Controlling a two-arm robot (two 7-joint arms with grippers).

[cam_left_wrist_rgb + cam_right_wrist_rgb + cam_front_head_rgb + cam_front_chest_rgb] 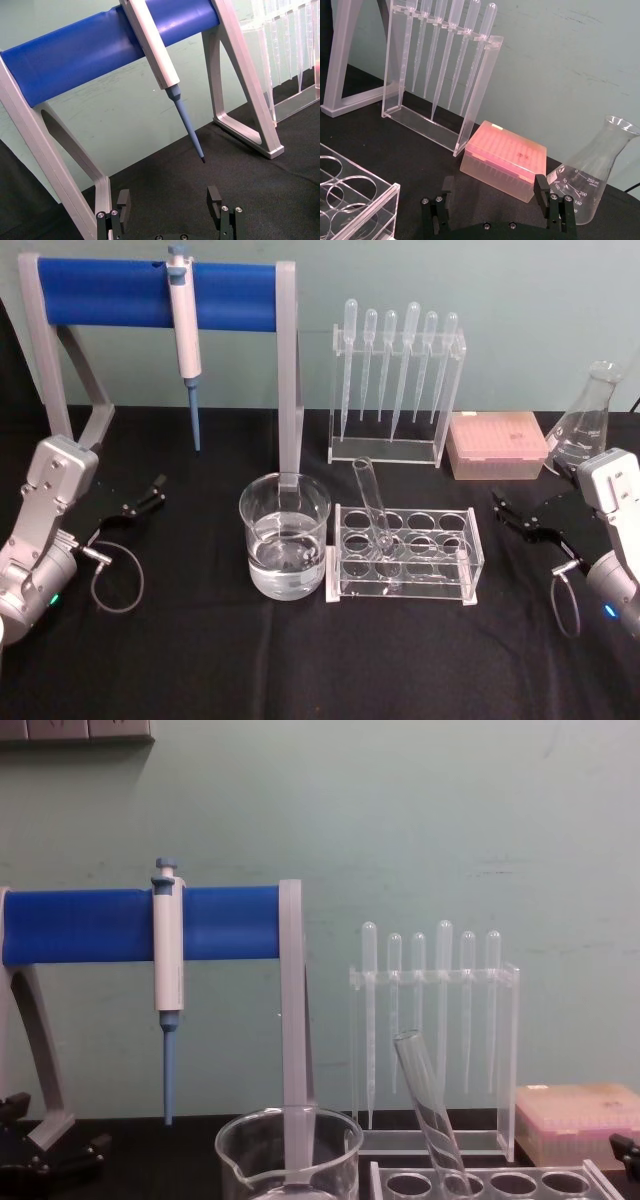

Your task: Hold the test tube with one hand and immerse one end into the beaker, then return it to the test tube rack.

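Note:
The test tube [373, 505] leans in the second-from-left hole of a clear acrylic rack [404, 553] at the table's middle; its rim tilts left in the chest view [428, 1108]. Just left of the rack stands the beaker [284, 535], partly filled with clear liquid, its rim low in the chest view [288, 1140]. My left gripper [148, 494] rests open at the far left, well away from both. My right gripper [510, 514] sits open at the far right, beside the rack's right end. In the wrist views both the left gripper [170, 202] and the right gripper [494, 189] hold nothing.
A blue-barred stand [150, 295] with a hanging pipettor [184, 335] stands at the back left. Behind the tube rack is a pipette rack [396, 390]. A pink tip box [497, 445] and an Erlenmeyer flask [587, 420] sit at the back right.

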